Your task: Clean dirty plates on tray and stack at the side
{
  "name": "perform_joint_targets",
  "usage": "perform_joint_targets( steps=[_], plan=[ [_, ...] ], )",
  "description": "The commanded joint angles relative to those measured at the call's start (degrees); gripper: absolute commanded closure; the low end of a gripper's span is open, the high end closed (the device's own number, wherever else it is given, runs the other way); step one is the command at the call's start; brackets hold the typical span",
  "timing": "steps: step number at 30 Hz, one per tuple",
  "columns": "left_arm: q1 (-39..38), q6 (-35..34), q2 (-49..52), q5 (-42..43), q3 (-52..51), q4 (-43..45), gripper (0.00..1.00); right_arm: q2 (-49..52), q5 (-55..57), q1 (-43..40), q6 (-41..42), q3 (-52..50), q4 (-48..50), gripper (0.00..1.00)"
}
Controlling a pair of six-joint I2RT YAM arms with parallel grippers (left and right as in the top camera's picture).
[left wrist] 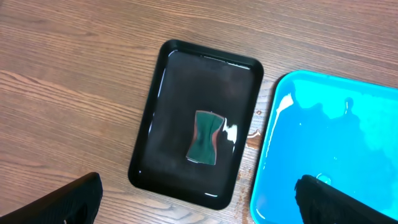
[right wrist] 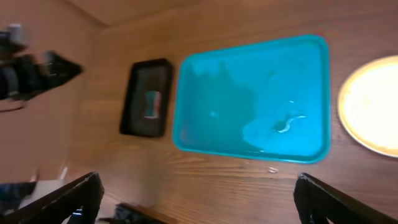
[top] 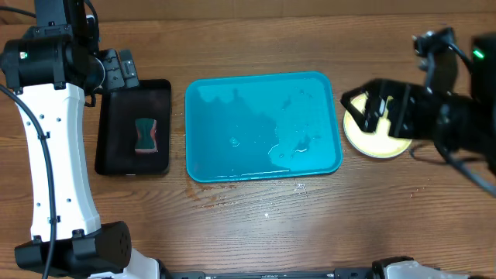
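Note:
The teal tray [top: 263,128] lies mid-table, holding no plates, only a film of water. It also shows in the left wrist view [left wrist: 336,149] and the right wrist view [right wrist: 249,99]. A yellow-green plate [top: 380,143] lies on the table to the right of the tray, with a pale edge beneath it. It also shows in the right wrist view [right wrist: 373,106]. The white and mint-green plates are not clearly visible. My right gripper [top: 377,108] hovers over that plate, open and empty [right wrist: 199,199]. My left gripper [top: 120,71] is open and empty above the black tray [left wrist: 199,205].
A small black tray [top: 133,128] sits left of the teal tray and holds a green-and-red sponge [top: 146,136]. The sponge also shows in the left wrist view [left wrist: 204,137]. Water drops lie on the wood in front of the teal tray [top: 298,186].

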Motion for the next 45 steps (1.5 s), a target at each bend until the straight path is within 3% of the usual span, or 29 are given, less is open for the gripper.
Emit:
perform_joint_targets(
  steps=[1, 7, 12, 16, 20, 26, 32, 41, 45],
  plan=[
    [-0.2, -0.8, 0.3, 0.5, 0.7, -0.1, 0.0, -0.7, -0.7, -0.1, -1.3, 0.7, 0.1, 0.0],
    [-0.2, -0.8, 0.3, 0.5, 0.7, -0.1, 0.0, -1.4, 9.9, -0.1, -2.0, 0.7, -0.3, 0.0],
    [-0.2, -0.8, 0.3, 0.5, 0.7, -0.1, 0.0, -2.4, 10.4, -0.1, -14.3, -1.6, 3.8, 0.0],
    [-0.2, -0.8, 0.3, 0.5, 0.7, -0.1, 0.0, -7.4, 10.4, -0.1, -15.5, -8.3, 11.0, 0.0],
    [-0.2, -0.8, 0.3, 0.5, 0.7, -0.1, 0.0, -16.2, 10.4, -0.1, -15.9, -22.7, 22.3, 0.0],
    [-0.2, -0.8, 0.3, 0.5, 0.7, -0.1, 0.0, -33.5, 9.9, -0.1, -16.5, -54.1, 46.0, 0.0],
    [-0.2, -0.8, 0.3, 0.5, 0.7, -0.1, 0.0, -47.9, 8.9, -0.1, -16.5, -79.7, 63.0, 0.0],
    [-0.2, -0.8, 0.3, 0.5, 0.7, -0.1, 0.0, -61.9, 5.3, -0.1, -16.5, -104.6, 82.8, 0.0],
    [-0.2, -0.8, 0.3, 0.5, 0.7, -0.1, 0.0, -65.8, 4.8, 0.0, -16.5, -109.9, 85.9, 0.0]
  ],
)
